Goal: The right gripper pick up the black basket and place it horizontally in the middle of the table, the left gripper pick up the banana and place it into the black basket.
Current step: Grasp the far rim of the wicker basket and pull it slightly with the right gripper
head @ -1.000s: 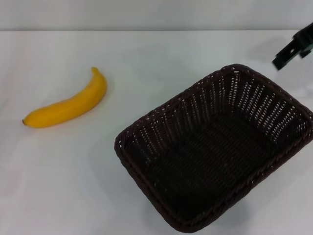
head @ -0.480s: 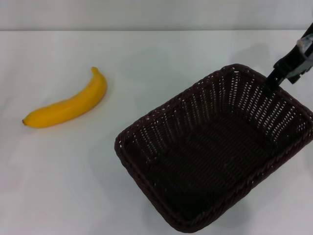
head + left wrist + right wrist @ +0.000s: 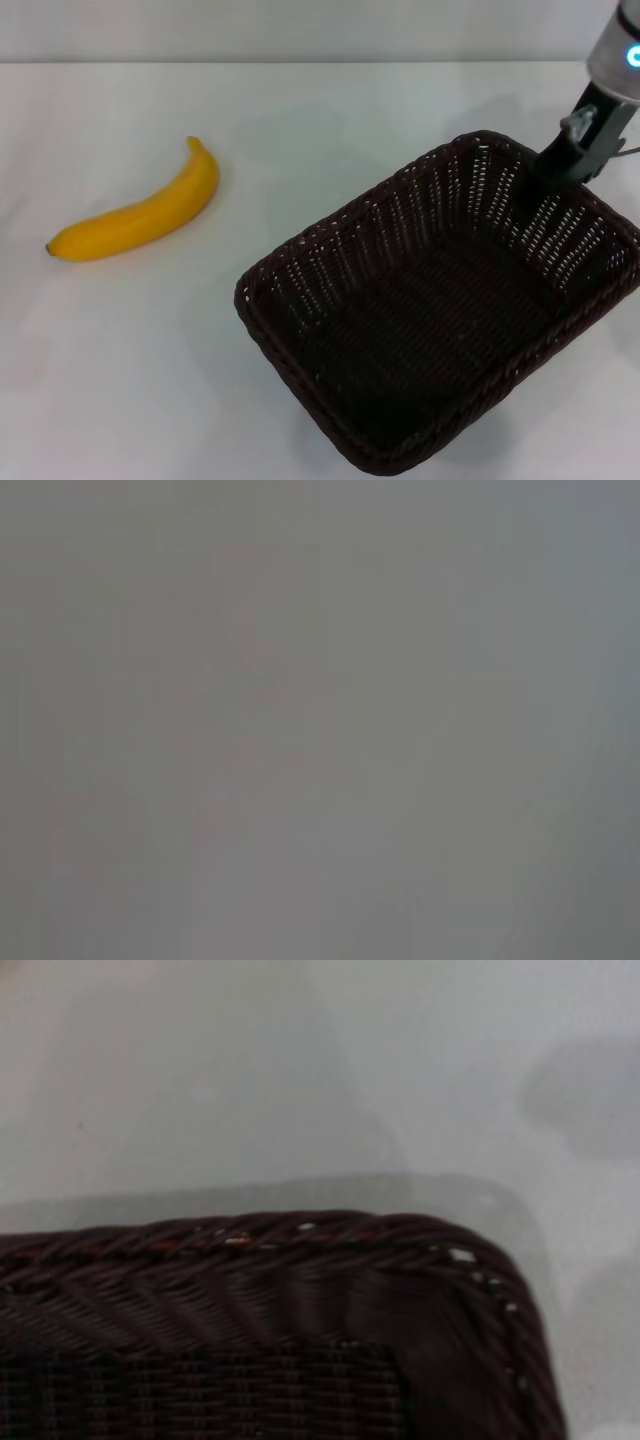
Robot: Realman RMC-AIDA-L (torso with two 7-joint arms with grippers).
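Observation:
The black basket sits tilted on the white table, right of centre, its open top up. Its braided rim and a corner fill the lower half of the right wrist view. My right gripper has come down at the basket's far right rim, under a silver-grey wrist with a blue light. The rim's dark weave hides its fingertips. The banana lies on the table at the left, well apart from the basket. My left gripper is out of view; the left wrist view shows only a blank grey surface.
My right gripper has come down and in from the upper right edge to the basket's far right rim. The basket and banana have not moved.

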